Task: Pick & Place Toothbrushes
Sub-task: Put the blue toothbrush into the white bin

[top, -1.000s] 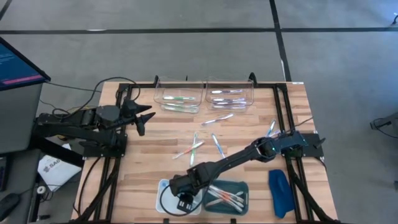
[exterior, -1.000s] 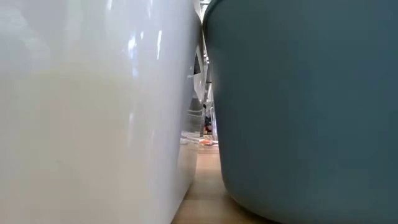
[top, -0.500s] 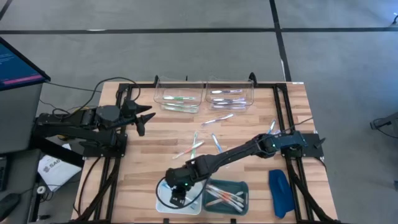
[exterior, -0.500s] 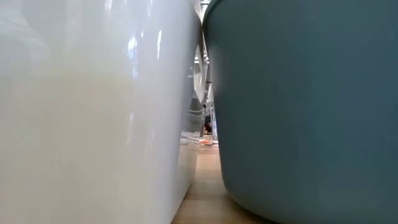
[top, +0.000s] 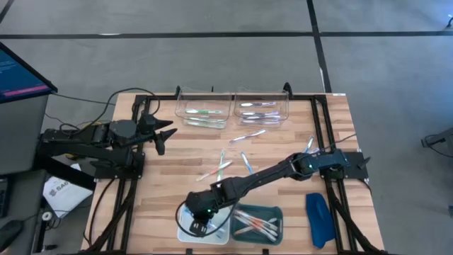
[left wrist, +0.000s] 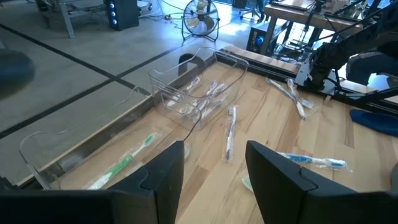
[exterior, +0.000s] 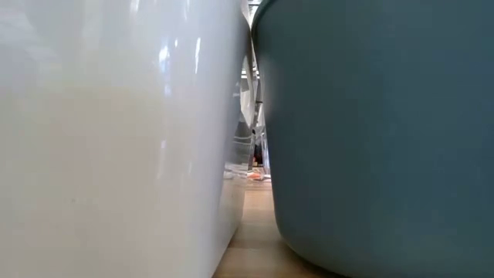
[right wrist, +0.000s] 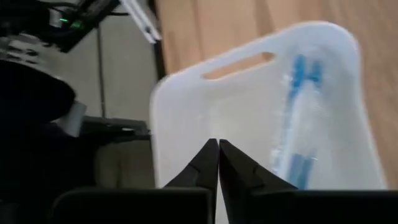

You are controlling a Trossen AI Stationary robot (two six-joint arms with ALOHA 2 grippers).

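Toothbrushes (top: 253,224) partly binned, approx six loose on tabletop (top: 177,166); my right pincer (right wrist: 217,163) together, empty, over white bin (right wrist: 186,99) w/ blue brush (right wrist: 301,118).

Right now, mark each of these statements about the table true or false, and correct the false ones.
1. The right gripper is shut above the white bin. True.
2. A blue toothbrush lies in the white bin. True.
3. The teal bin holds no toothbrushes. False: several lie in it.
4. The left gripper is shut on a toothbrush. False: its fingers stand apart and hold nothing.
5. The dark-blue oblong object lies inside a clear container. False: it lies on the table's near right corner.
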